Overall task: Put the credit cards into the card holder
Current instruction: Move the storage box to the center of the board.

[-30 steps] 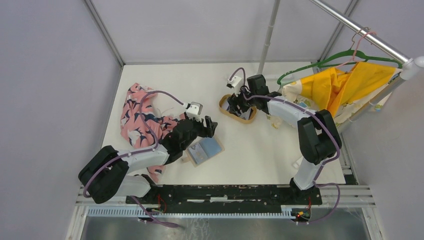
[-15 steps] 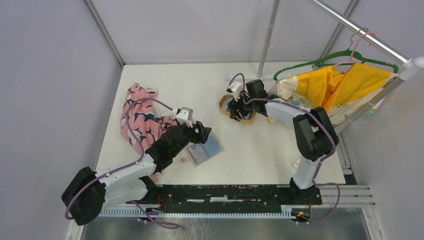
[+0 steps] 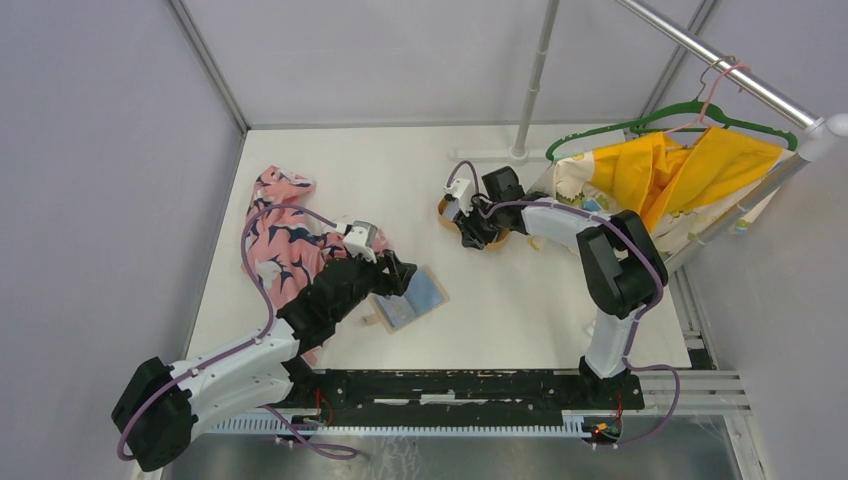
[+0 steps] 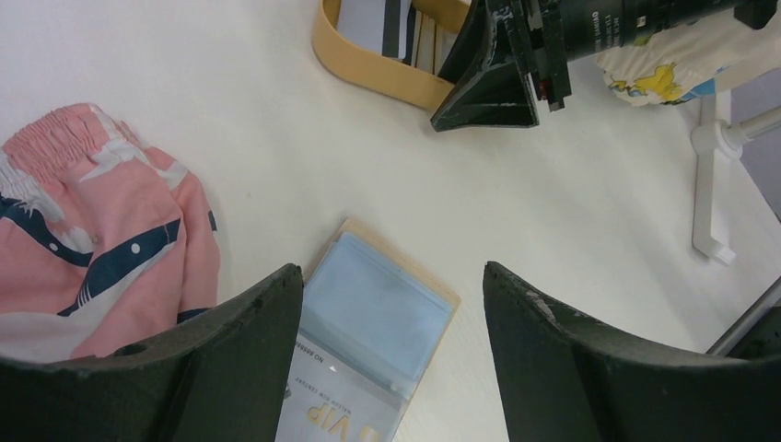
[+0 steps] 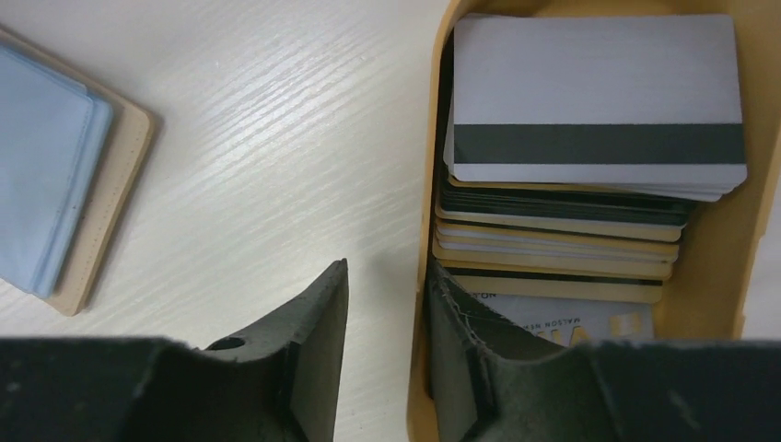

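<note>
Tan card holder (image 3: 418,298) open flat, long axis near-left to far-right.

"VIP" on pale card (image 4: 339,419), in card holder (image 4: 373,308)

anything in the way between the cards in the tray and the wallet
Nothing lies on the table between the tray and the card holder. But the tray's rim walls in the credit cards, so they must be lifted out, and the left gripper hangs open right above the card holder.

One card holder (image 3: 412,299), one tray (image 4: 368,69), one pink garment (image 3: 280,240)
</note>
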